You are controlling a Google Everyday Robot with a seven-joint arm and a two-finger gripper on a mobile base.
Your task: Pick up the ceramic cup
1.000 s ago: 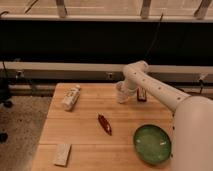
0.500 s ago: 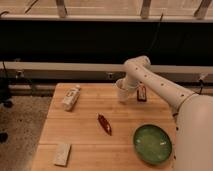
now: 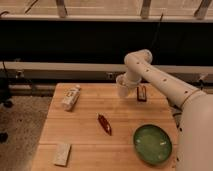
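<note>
the claw (image 3: 123, 86) is at the far side of the wooden surface (image 3: 90, 142), at the end of the white arm (image 3: 165, 87) that reaches in from the right. the claw is right at the ceramic cup (image 3: 121, 89), and the cup hides most of it, so i cannot tell if the fingers are apart or together, or if they press on the cup. the ceramic cup is pale and small, and it is at the back middle of the surface, just left of a small dark red packet (image 3: 142, 93).

compared with half a second ago, the cup seems a little higher, and the elbow of the arm is also higher than one second ago. i cannot tell if the cup is off the surface.

further out, a red object (image 3: 104, 124) lies near the middle of the surface. a white labelled bottle (image 3: 70, 96) lies on its side at the left back. a green plate (image 3: 152, 144) is at the front right, and a pale flat block (image 3: 62, 153) is at the front left corner.
</note>
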